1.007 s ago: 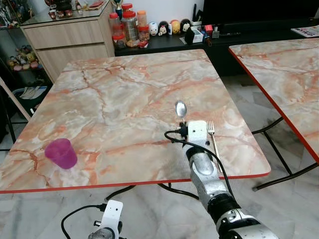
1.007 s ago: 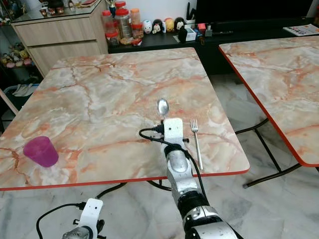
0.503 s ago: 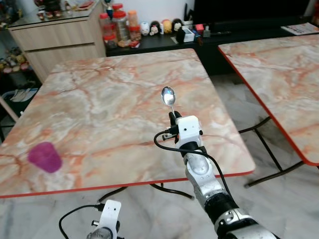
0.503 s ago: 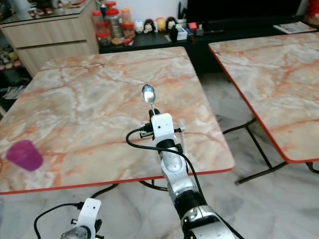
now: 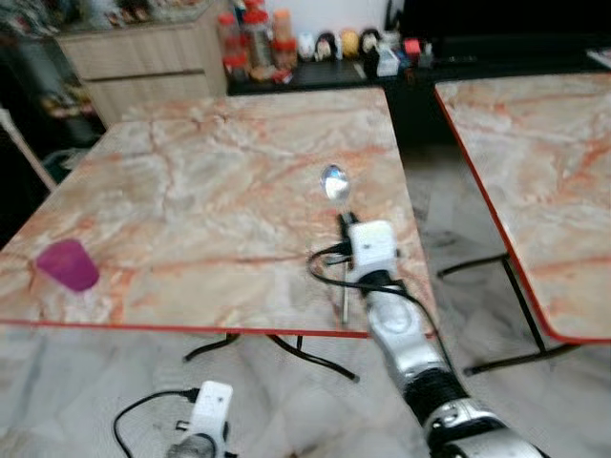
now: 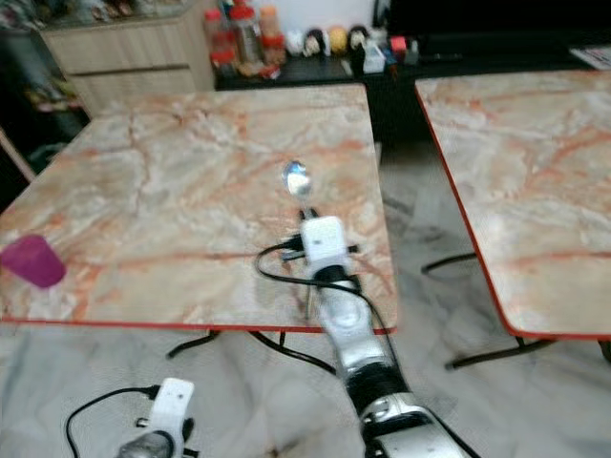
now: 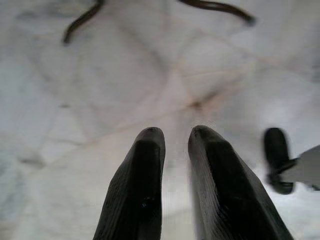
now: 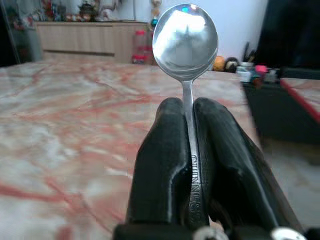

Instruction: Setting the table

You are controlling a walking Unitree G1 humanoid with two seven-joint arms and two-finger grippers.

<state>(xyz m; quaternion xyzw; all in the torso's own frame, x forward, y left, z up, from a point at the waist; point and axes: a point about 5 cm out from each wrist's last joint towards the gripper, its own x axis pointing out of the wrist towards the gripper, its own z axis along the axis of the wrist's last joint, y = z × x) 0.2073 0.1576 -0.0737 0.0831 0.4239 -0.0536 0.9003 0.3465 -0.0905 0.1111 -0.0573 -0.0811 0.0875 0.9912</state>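
Marble everywhere as we scan from the left: a purple cup (image 5: 67,264) stands upright near the left front corner of the marble counter (image 5: 210,191), close to its red edge and well apart from everything else on it. Below, off the counter's front edge, our left gripper (image 7: 175,145) hangs idle over the pale tiled floor (image 7: 100,75); in the left wrist view its two black fingers sit close together with a narrow gap between them, nothing held, so we call those jaws almost closed on air.

Moving toward the middle, at the far side of the counter we see a wooden cabinet (image 5: 143,57) and, beside it, a cluster of jars (image 5: 253,33) and small figurines (image 5: 329,43) on a dark low shelf, all blurred.

Now to the action on the right half of the counter: our right gripper (image 8: 187,130) reaches in over the front edge, silver arm and black cable trailing back toward us. Its jaws are pressed together on the handle of a spoon (image 8: 185,42), pinching it firmly, with the bowl standing above the fingertips and facing the wrist camera. In the head view the spoon's bowl (image 5: 334,181) hovers above the counter's right portion, clear of the surface.

Further right, across a gap of floor, a second marble counter (image 5: 535,153) with the same red edging runs off the side.
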